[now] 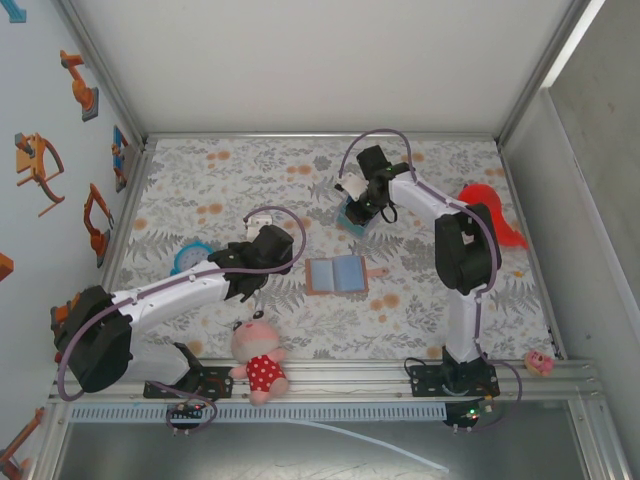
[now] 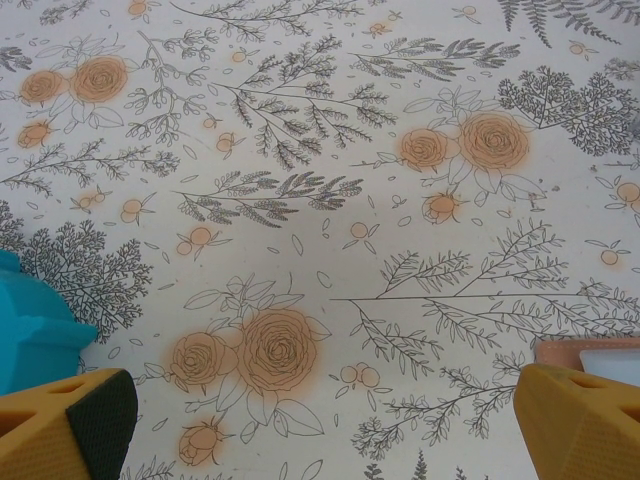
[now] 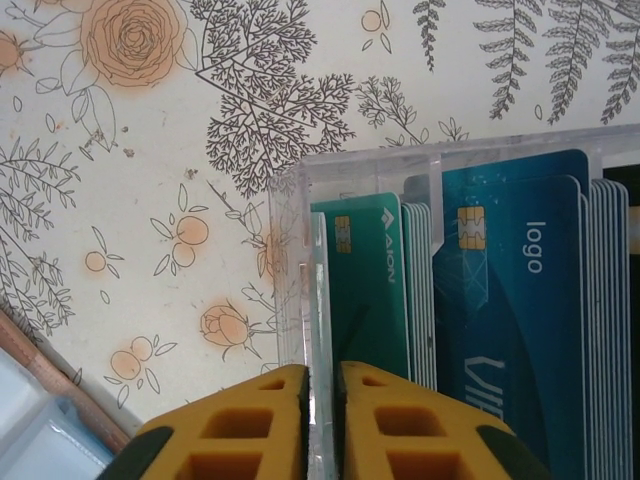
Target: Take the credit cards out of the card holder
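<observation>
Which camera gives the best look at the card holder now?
Top external: the card holder lies open and whole between the arms. Left wrist catches a corner at lower right; right wrist an edge at lower left.

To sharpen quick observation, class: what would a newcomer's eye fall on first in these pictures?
The card holder lies open like a book mid-table, blue-grey inside up. Beyond it, the right fingers are at the wall of a clear box holding green and blue cards. A plush toy in red lies at the near edge.
</observation>
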Robot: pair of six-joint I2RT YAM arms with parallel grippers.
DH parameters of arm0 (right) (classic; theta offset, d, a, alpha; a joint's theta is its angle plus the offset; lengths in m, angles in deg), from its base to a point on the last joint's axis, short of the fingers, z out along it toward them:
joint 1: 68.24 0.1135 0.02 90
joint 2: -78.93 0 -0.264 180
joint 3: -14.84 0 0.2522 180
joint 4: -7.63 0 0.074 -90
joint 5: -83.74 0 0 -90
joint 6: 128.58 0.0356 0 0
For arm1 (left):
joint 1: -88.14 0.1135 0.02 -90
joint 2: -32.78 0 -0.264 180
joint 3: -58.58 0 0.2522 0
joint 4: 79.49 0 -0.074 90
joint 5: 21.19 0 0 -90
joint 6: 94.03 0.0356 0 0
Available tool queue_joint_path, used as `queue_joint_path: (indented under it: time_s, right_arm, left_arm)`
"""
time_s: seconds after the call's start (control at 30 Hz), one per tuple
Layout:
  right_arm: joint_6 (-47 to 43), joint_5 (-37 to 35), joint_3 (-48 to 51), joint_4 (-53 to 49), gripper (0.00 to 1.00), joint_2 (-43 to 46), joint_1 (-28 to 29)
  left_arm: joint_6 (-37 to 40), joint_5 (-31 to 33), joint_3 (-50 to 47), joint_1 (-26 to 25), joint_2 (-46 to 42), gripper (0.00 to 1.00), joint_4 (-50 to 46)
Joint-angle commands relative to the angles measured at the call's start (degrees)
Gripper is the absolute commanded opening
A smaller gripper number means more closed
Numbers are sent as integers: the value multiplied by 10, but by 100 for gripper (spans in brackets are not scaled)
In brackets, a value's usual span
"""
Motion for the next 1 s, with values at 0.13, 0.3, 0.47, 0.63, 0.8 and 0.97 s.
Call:
queue_joint_path:
  time_s: [0.13,0.3,0.47,0.63,0.8,0.97]
  right_arm:
    - [6,9,-8,-14,19,31,-4]
    - [29,5,21,6,21,77,-3]
    - [71,-26,79,44,27,145,-3]
    - [118,-75,145,66,30,218,-3]
    - [166,-129,228,96,31,308,-4]
    - [209,-173,308,122,32,400,-3]
  left_arm:
    - [-6,17,7,4,-8,97,-17]
    - [-1,30,4,6,-20,97,-23]
    - [11,55,-2,13,-42,97,-33]
    - [23,71,-19,31,-81,97,-40]
    - [29,74,-47,65,-130,97,-34]
    - [40,74,-71,93,-179,97,-26]
